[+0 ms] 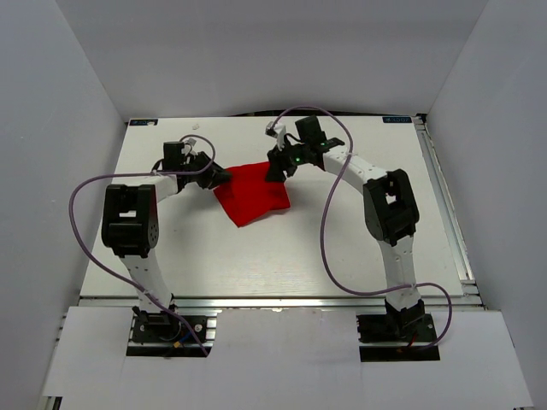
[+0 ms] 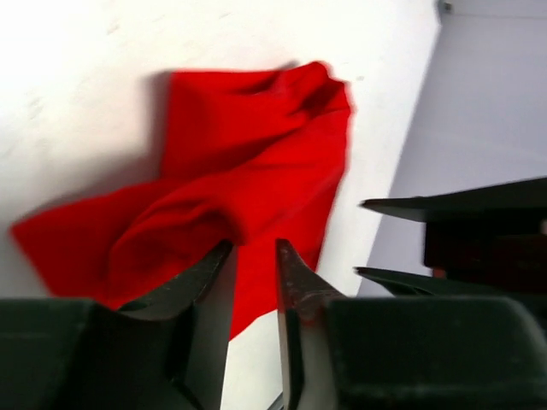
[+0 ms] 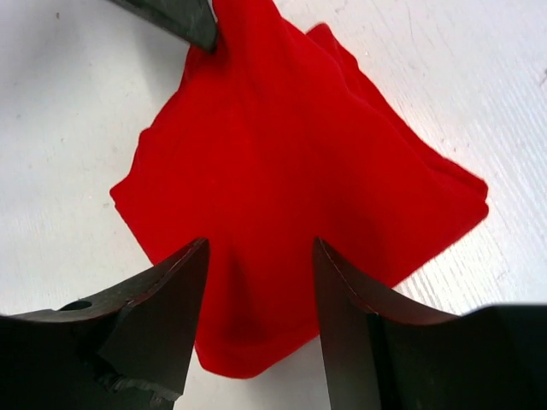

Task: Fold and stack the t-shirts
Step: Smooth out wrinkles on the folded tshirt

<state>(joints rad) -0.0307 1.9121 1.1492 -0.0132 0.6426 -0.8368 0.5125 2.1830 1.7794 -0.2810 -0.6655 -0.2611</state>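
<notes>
The red t-shirt (image 1: 253, 196) lies folded into a small diamond shape on the white table (image 1: 342, 256). My left gripper (image 1: 224, 177) is at its left corner. In the left wrist view (image 2: 255, 249) the jaws stand a narrow gap apart, with red cloth (image 2: 256, 145) and bare table showing between them. My right gripper (image 1: 279, 167) is at the shirt's far right edge. In the right wrist view (image 3: 259, 252) it is about half open, well above the cloth (image 3: 291, 171). The left gripper's finger (image 3: 175, 17) shows at the cloth's far corner. No neck label is visible.
White walls enclose the table on the left, back and right. A metal rail (image 1: 449, 213) runs along the table's right edge. Purple cables (image 1: 329, 213) loop from both arms.
</notes>
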